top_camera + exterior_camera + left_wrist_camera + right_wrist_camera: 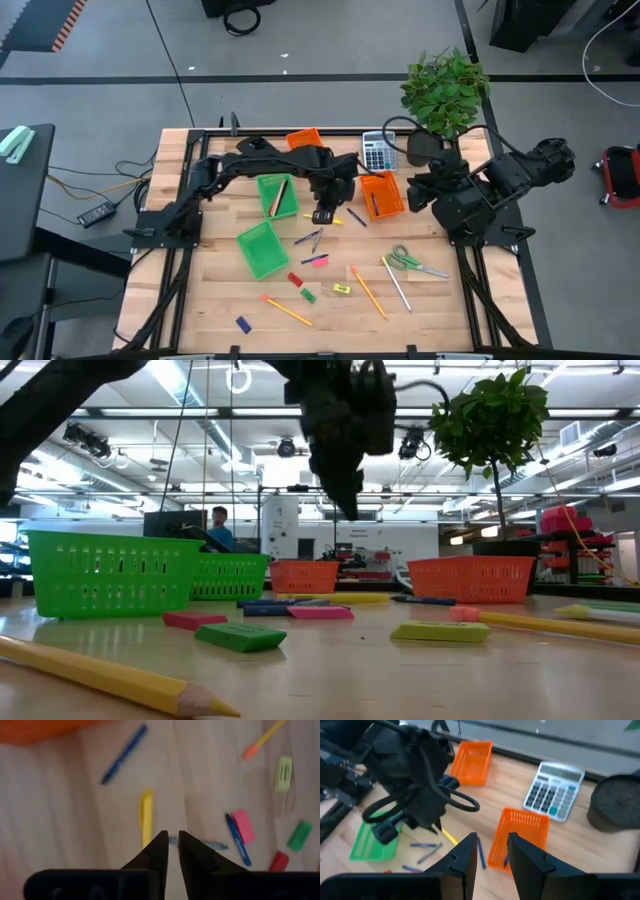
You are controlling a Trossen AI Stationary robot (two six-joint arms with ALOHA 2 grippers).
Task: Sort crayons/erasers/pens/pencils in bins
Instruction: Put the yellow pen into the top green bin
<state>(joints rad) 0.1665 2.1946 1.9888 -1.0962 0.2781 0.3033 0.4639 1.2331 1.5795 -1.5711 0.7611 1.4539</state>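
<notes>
My left gripper [325, 214] hangs shut and empty above the table's middle, fingers pointing down; it also shows in the left wrist view [172, 840]. Just beyond its tips a short yellow stick [146, 815] lies flat on the table. Blue pens [124, 754] [237, 840], pink [243, 825], green [300, 835], red [279, 861] and yellow [284, 773] erasers lie around it. A blue eraser [242, 324] and yellow pencils [368, 290] [288, 310] lie nearer the front. My right gripper [492, 842] is open and empty, high up beside the right orange bin [381, 194].
Two green bins [277, 196] [261, 248] stand left of centre, the far one holding a few sticks. A second orange bin [303, 138], a grey calculator [378, 150] and a potted plant [445, 85] stand at the back. Green-handled scissors [410, 262] lie at the right.
</notes>
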